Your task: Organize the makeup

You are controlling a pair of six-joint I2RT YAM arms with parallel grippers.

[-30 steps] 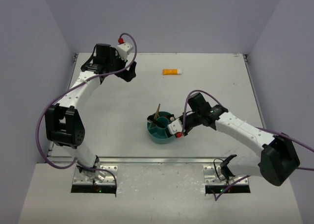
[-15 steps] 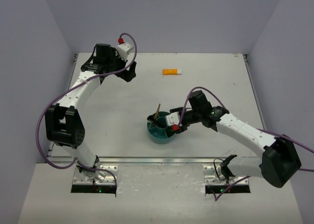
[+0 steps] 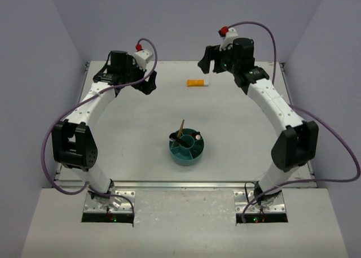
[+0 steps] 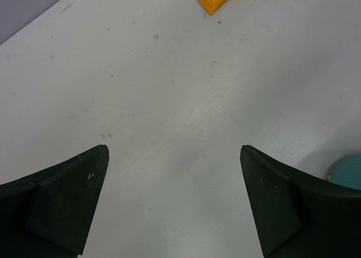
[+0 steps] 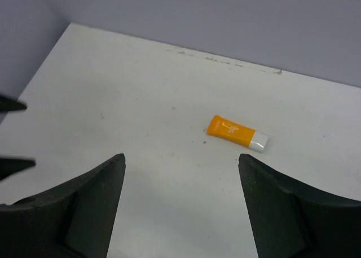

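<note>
Orange-and-white packet [image 5: 237, 133], at far centre, is now faced by the right gripper [image 5: 180, 165], swung over from the teal bowl [image 3: 181, 158] w/ jaws spread & empty, so a pick is judged next; left gripper [image 4: 175, 151] also spread, far left.

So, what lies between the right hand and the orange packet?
Only bare table separates the right hand from the orange packet, in the right wrist view.

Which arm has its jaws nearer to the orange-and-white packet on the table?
Right. The jaws of the right arm are close to the orange-and-white packet, which lies just ahead of them; those of the left arm are farther away, to its left.
</note>
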